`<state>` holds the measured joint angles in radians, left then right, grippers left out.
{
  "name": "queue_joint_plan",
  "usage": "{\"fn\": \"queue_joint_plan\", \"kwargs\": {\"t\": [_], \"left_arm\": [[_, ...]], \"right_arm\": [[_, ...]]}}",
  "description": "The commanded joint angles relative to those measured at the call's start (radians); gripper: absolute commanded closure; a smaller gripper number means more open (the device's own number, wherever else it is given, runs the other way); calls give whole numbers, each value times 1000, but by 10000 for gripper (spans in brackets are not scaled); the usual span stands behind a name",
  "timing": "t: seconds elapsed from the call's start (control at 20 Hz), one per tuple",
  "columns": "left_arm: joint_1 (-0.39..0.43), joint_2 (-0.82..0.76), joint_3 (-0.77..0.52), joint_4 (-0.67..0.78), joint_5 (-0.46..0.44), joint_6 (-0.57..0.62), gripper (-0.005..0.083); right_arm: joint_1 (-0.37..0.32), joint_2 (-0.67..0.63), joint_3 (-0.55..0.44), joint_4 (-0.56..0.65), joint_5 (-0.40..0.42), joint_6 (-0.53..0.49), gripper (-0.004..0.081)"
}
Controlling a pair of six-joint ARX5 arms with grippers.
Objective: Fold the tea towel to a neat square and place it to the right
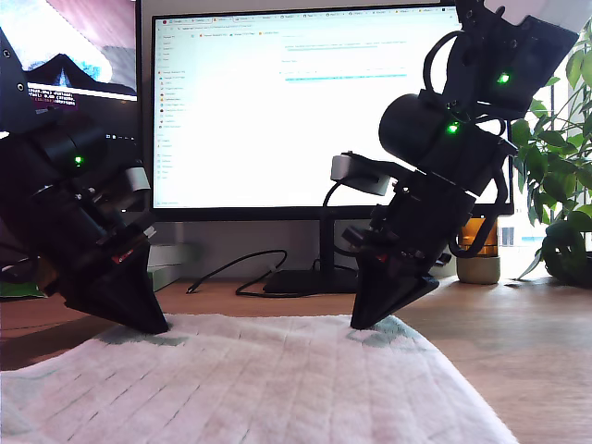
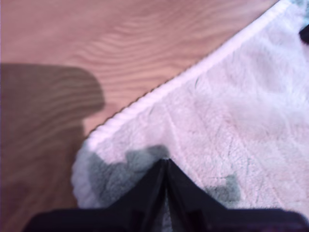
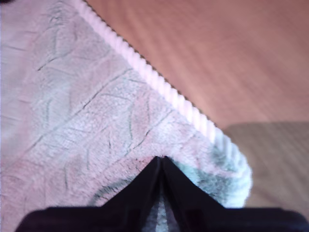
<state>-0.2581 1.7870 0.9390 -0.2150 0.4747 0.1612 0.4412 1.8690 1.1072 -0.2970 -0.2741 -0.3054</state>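
Across the wooden surface (image 1: 546, 342), from 6 o'clock up to the centre of the exterior view, lies the tea towel (image 1: 250, 379), flat, fluffy and off-white, its pile creased into slanting lines. A ribbed, rope-like cord (image 3: 159, 82) edges it. My first hand (image 2: 166, 162), black and wedge-shaped, has its fingers pressed together, tip on the far corner at 9 o'clock in the exterior view. My second hand (image 3: 161, 159) is likewise pressed together on the other far corner, near the centre. Whether either pinches pile, I cannot tell. Behind, the monitor (image 1: 296, 102) shows writing too small to read.
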Motion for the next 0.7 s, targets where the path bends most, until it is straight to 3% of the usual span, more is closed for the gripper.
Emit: {"fn": "queue_joint_plan", "kwargs": {"t": [0.0, 0.3, 0.65], "left_arm": [[7, 21, -9, 17, -40, 2, 794], [8, 21, -8, 74, -63, -4, 794], [8, 21, 10, 79, 6, -23, 794]], "right_arm": [[1, 49, -8, 6, 27, -9, 783], [1, 49, -5, 66, 92, -13, 783], [2, 49, 4, 42, 58, 27, 783]]}}
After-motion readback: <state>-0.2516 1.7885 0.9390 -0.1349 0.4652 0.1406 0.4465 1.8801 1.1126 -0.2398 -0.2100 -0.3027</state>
